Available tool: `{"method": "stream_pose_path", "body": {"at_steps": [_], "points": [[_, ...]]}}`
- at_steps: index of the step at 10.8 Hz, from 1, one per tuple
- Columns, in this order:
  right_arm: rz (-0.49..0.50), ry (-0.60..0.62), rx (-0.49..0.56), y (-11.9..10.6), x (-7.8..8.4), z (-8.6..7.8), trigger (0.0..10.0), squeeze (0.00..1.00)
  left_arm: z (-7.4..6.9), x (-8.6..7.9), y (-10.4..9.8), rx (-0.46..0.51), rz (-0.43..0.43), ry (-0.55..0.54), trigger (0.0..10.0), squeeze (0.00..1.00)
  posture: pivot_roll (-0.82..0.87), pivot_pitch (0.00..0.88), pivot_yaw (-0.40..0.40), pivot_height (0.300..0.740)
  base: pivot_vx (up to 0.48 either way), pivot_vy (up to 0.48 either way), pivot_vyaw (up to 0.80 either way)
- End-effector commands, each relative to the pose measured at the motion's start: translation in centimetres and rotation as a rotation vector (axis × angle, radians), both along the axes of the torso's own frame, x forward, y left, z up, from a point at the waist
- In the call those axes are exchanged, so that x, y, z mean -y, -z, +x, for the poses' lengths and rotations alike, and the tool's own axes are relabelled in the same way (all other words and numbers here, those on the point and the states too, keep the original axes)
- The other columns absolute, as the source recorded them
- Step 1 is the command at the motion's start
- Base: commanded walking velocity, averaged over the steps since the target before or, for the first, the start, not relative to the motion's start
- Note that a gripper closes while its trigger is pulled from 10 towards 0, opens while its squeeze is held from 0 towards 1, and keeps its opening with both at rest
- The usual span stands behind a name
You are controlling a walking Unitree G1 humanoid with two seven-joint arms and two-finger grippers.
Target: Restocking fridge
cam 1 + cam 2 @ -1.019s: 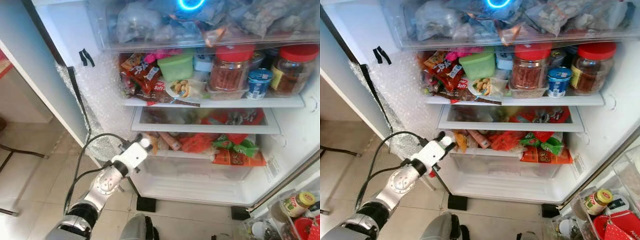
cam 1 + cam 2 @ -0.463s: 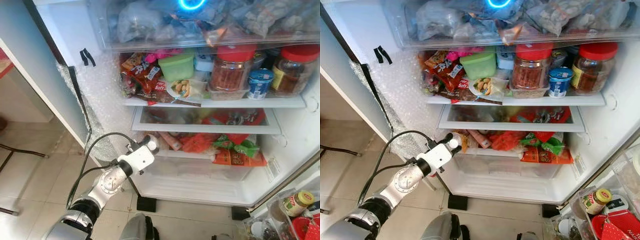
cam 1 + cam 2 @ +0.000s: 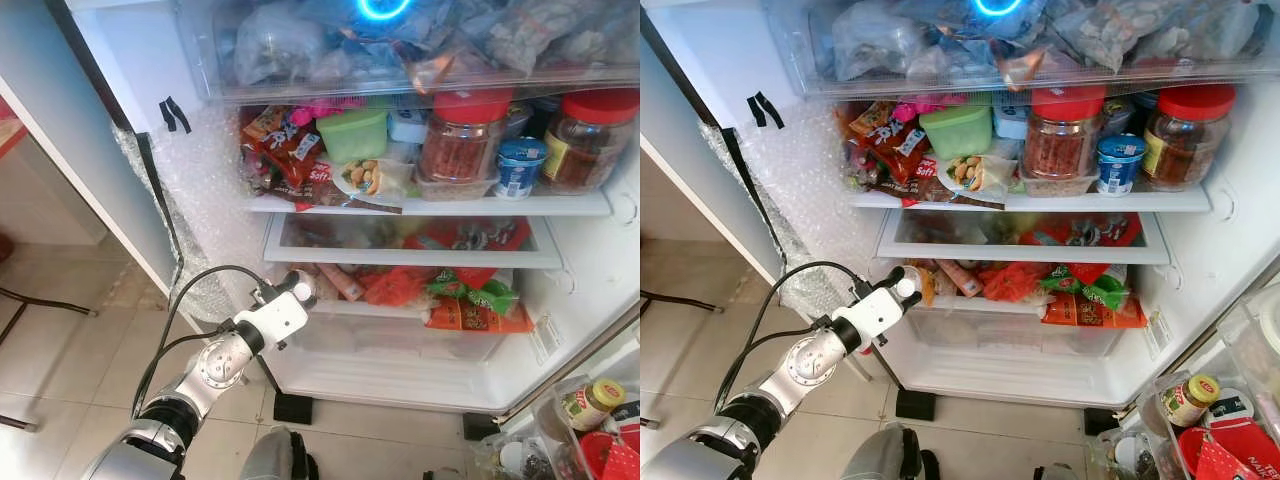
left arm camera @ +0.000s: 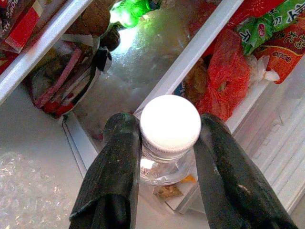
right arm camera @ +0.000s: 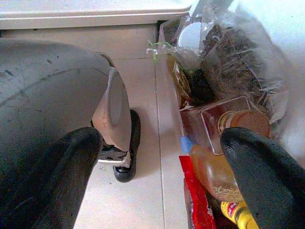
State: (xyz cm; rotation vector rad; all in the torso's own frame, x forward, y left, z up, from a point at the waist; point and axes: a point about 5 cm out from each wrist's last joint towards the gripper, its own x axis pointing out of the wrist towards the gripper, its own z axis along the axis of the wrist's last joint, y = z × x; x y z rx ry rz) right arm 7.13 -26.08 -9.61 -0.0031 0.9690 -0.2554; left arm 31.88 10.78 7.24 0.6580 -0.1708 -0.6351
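We see the left gripper (image 4: 164, 143) closed on a small clear glass jar with a white screw lid (image 4: 170, 125); in the left wrist view one black finger presses each side of the jar's neck. In the left eye view this jar (image 3: 299, 289) sits at lower centre-left of the frame, at the left end of the fridge's lower white shelf (image 3: 345, 309), just beside the packets stored there. The jar's contents are hard to make out; we see only a pale orange scrap through the glass.

Readable writing is scarce. The red snack packets (image 3: 292, 152) on the upper white shelf (image 3: 430, 205) carry white lettering too small for us to read. The green packet (image 4: 267, 26) shows a small oval logo, illegible. The blue-lidded white tub (image 3: 520, 163) and the two red-lidded glass jars (image 3: 462, 135) show no legible label. A yellow-labelled jar with a gold lid (image 3: 585, 405) stands in the door bin at lower right.

The clear top drawer (image 3: 420, 45) holds bags blurred behind plastic, with a blue ring of light (image 3: 382, 8) at the top edge.

The right gripper (image 5: 157, 176) hangs with its fingers spread apart above the tiled floor (image 5: 143, 86), beside a bin of bottles.
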Motion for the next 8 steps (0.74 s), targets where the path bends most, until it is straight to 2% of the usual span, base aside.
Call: {"method": "stream_pose_path", "body": {"at_steps": [1, 8], "points": [[0.022, -0.007, -0.025, 0.36, -0.74, -0.49, 10.0, 0.0, 0.24, -0.42, -0.32, 0.013, 0.003, -0.005, 10.0, 0.0, -0.06, 0.065, 0.134, 0.657, 0.0, 0.0, 0.0], [0.025, -0.005, -0.023, 0.41, -0.95, -0.35, 10.0, 0.0, 0.01, -0.07, -0.14, 0.005, -0.012, 0.009, 10.0, 0.0, -0.06, 0.065, 0.141, 0.657, 0.263, 0.0, 0.0]]}}
